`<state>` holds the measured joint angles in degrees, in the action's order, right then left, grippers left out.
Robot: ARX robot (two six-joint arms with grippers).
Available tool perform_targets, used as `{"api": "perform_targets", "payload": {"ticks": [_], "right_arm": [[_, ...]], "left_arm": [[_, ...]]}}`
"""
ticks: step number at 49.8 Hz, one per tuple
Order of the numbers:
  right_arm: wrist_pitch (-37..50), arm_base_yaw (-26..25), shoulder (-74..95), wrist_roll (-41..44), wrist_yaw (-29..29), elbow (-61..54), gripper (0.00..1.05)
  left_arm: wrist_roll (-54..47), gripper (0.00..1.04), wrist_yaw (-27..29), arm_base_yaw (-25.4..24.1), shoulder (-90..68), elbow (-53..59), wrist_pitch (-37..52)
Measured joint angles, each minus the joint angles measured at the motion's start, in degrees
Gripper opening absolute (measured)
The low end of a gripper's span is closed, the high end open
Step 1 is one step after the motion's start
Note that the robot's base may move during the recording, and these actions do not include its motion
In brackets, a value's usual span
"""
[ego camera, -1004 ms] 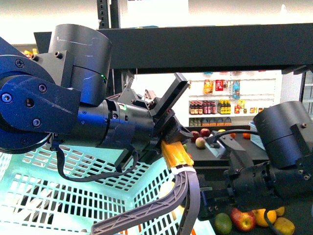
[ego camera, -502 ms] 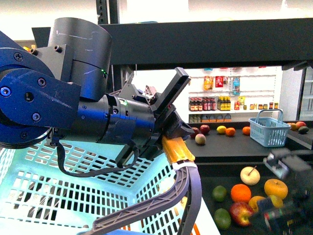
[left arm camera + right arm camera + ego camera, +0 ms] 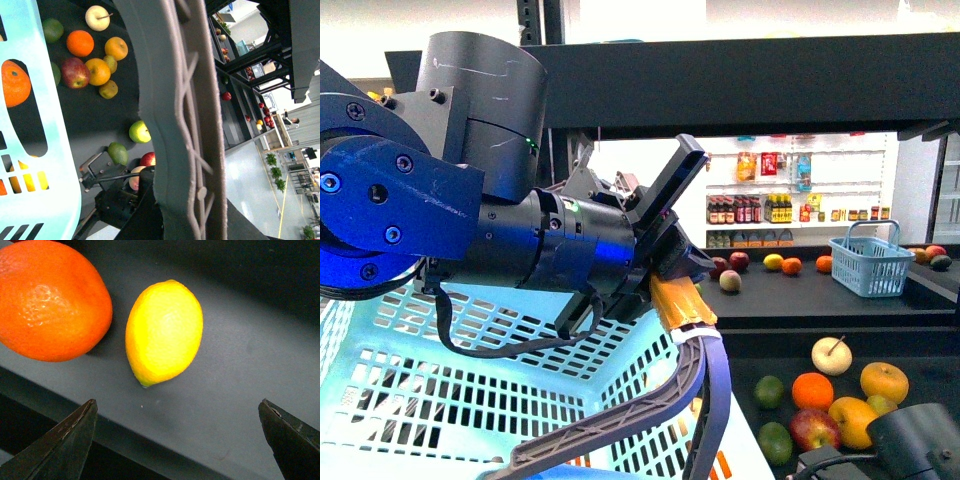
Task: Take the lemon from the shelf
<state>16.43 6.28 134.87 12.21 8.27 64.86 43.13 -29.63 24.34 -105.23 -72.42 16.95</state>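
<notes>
- Closest to the body camera: left end effector [image 3: 682, 305], orange-fingered, pressed together on the grey ribbed plastic handle [image 3: 650, 420] of a pale turquoise slotted plastic basket [image 3: 470, 400].
- Low at the right of the front view: dark right arm [image 3: 920, 445], in front of the lower fruit.
- Right end effector [image 3: 177, 405]: spread wide and empty, one dark fingertip [image 3: 65, 440] at each side of the wrist picture.
- Just past those tips: smooth bright-yellow oval lemon [image 3: 164, 332]; lies on its side on the flat dark bench [image 3: 240, 365] of the black metal tiered shelf [image 3: 740, 90], near the bench's edge, apart from both fingertips.
- Right beside it: large round pebbled orange [image 3: 52, 300]; touching or barely apart, cannot tell.
- Handling, as a judgement: likely light, firm, waxy, a little slippery and prone to roll. Best pinched gently across the short middle, not at the pointed ends, minding the flank crowded by the orange.
- Farthest: white shelves of bottled drinks [image 3: 760, 215].
</notes>
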Motion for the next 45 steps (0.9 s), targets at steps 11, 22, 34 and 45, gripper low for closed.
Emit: {"api": "perform_targets", "payload": {"ticks": [11, 22, 34, 45], "right_arm": [[0.3, 1.6, 7.3, -2.2, -3.2, 7.0, 0.97], [-1.9, 2.5, 11.9, -5.2, -3.2, 14.1, 0.97], [-3.4, 3.8, 15.4, -7.5, -4.2, 19.7, 0.97], [-5.0, 4.7, 18.3, -8.5, -5.2, 23.3, 0.97]], "left_arm": [[0.0, 0.08, 0.0, 0.0, 0.0, 0.0, 0.0], [0.0, 0.08, -0.1, 0.0, 0.0, 0.0, 0.0], [0.0, 0.08, 0.0, 0.0, 0.0, 0.0, 0.0], [0.0, 0.08, 0.0, 0.0, 0.0, 0.0, 0.0]]}}
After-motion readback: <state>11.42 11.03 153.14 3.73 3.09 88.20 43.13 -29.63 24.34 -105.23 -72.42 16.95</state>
